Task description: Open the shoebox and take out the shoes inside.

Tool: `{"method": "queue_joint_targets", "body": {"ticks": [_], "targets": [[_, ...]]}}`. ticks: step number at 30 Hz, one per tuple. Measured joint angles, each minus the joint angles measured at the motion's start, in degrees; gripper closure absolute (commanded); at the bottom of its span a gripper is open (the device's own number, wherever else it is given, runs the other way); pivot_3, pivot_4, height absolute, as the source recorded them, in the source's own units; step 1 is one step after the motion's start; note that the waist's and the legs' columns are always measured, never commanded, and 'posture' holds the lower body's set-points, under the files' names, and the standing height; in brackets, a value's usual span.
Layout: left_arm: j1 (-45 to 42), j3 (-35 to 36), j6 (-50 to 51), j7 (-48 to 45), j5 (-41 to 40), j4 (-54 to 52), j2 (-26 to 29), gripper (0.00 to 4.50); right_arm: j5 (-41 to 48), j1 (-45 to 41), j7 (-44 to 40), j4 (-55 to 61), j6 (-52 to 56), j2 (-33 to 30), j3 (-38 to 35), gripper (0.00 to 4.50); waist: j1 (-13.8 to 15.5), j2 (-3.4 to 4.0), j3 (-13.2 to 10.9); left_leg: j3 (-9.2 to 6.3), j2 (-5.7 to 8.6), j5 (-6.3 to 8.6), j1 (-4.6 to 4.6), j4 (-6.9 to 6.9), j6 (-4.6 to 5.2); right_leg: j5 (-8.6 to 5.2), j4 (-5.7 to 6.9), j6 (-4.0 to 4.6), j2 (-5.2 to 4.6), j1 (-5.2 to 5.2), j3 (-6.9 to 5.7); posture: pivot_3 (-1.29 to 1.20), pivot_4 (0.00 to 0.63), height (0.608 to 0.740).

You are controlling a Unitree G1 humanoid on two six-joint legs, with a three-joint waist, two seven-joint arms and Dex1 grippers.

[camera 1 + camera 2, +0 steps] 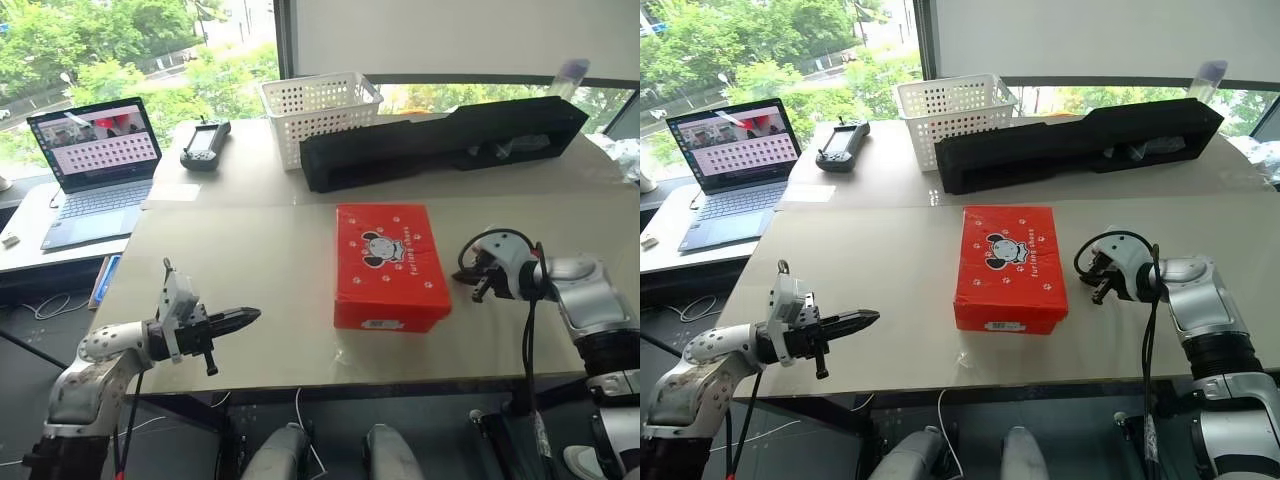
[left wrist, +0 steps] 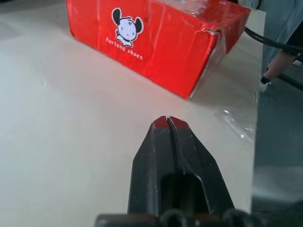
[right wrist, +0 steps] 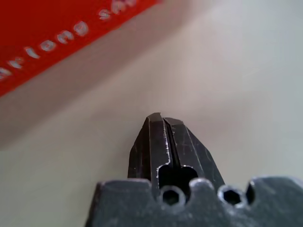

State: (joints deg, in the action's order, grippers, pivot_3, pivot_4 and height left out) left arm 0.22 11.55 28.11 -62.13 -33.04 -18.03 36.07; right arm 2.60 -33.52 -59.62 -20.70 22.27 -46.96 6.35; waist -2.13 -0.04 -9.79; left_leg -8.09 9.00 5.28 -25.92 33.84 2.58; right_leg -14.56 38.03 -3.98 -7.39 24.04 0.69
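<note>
The shoebox [image 1: 390, 262] lies flat with its lid shut, just right of the frame's middle in the head views. Its long axis runs from the near table edge toward the window, with the white end label on the near end and the cartoon logo on the lid.

It rests on a pale beige table [image 1: 250, 290]. At the upper middle of the frame stand a white perforated basket [image 1: 318, 112] and a long black foam case [image 1: 450, 140]; at the upper left are an open laptop [image 1: 95, 165] and a black handheld controller [image 1: 205, 142]. Behind them, windows show green trees.

The left gripper [image 1: 248, 317], at the lower left, has its jaws pressed fully together, holding nothing, pointing toward the box but well apart from it. The right gripper [image 3: 162, 119], right of the box, also has its jaws closed and empty, hovering over bare table near the box's side.
</note>
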Motion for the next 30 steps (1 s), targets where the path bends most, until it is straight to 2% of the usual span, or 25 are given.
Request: {"method": "queue_joint_targets", "body": {"ticks": [7,18,30], "targets": [[7.46,-2.14,0.42,3.60,-1.06,-6.46,-2.10,4.50,3.38,0.10,-4.05,1.03,3.04,1.71,-0.27,4.48,0.15,0.00,0.01,0.43,-0.02,0.00,0.08,-0.03,0.00,-0.05,0.04,0.05,-0.28,-0.07,0.14,0.00,0.150,0.738],[7.63,-5.06,-1.82,6.39,-0.52,-7.56,-2.33,4.50,9.63,-3.84,-4.55,-0.02,7.00,2.57,-4.80,4.48,0.42,0.00,0.00,0.50,-0.06,0.01,-0.03,-0.06,0.01,0.00,-0.04,0.16,-0.23,0.06,0.13,0.00,0.150,0.738],[6.84,-6.64,-2.95,7.75,0.65,-7.23,-2.35,4.50,12.47,-4.59,-7.67,-0.04,9.43,2.55,-5.18,4.48,0.31,0.00,0.00,0.52,-0.07,0.01,-0.07,-0.06,0.01,-0.08,-0.05,0.03,-0.24,0.11,0.14,0.00,0.150,0.738]]}}
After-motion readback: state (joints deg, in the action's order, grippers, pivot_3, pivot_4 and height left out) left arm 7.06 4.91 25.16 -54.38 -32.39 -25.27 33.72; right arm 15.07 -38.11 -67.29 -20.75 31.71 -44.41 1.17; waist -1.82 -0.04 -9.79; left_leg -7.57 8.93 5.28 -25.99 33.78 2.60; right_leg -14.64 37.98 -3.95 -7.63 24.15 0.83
